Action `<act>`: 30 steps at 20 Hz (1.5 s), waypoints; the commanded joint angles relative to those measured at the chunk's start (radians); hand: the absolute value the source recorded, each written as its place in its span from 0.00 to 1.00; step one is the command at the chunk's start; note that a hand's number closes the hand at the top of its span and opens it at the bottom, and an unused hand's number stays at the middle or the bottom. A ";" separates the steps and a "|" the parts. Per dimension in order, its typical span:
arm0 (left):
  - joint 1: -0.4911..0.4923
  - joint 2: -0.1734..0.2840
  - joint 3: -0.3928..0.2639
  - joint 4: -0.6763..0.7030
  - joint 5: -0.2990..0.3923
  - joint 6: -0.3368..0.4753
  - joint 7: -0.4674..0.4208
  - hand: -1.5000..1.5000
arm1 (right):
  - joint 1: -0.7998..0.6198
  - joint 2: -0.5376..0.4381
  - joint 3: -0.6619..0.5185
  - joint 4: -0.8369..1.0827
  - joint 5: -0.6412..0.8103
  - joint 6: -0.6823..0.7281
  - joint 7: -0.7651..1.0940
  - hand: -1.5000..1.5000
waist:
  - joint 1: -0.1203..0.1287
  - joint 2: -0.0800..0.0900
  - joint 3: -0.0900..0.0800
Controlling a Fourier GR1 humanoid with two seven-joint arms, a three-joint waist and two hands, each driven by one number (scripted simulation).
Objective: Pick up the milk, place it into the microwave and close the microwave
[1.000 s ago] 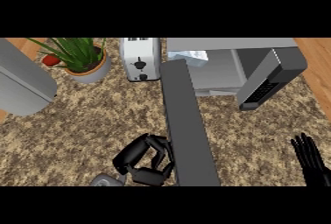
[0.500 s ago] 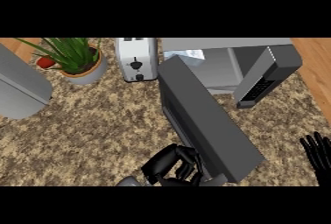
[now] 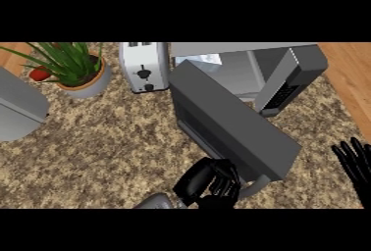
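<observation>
Milk, a small white carton, sits inside the grey box-shaped microwave. Left black hand touches the big grey door with curled fingers, pinching nothing. Right black hand rests spread at the right edge.

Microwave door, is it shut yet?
No, the microwave door is partway open: it angles away from the microwave, whose inside shows. The left hand is at its edge.

Left robot hand curled against microwave door edge; milk inside microwave
</observation>
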 commanded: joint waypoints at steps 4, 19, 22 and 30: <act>-0.145 -0.021 -0.084 0.024 0.103 0.179 0.031 1.00 | -0.001 -0.044 0.038 -0.138 -0.086 0.071 0.071 0.00 | -0.052 0.006 -0.002; -0.403 -0.022 0.015 0.169 0.332 0.384 -0.042 1.00 | -0.023 -0.076 0.056 -0.261 -0.204 0.013 0.219 0.00 | -0.107 0.033 -0.002; -0.443 -0.022 0.045 0.231 0.372 0.379 -0.061 1.00 | -0.020 -0.084 0.056 -0.271 -0.212 0.012 0.232 0.00 | -0.117 0.042 -0.001; -0.524 -0.022 0.116 0.327 0.503 0.342 -0.106 1.00 | -0.036 -0.115 0.027 -0.302 -0.270 -0.009 0.272 0.00 | -0.132 0.052 0.000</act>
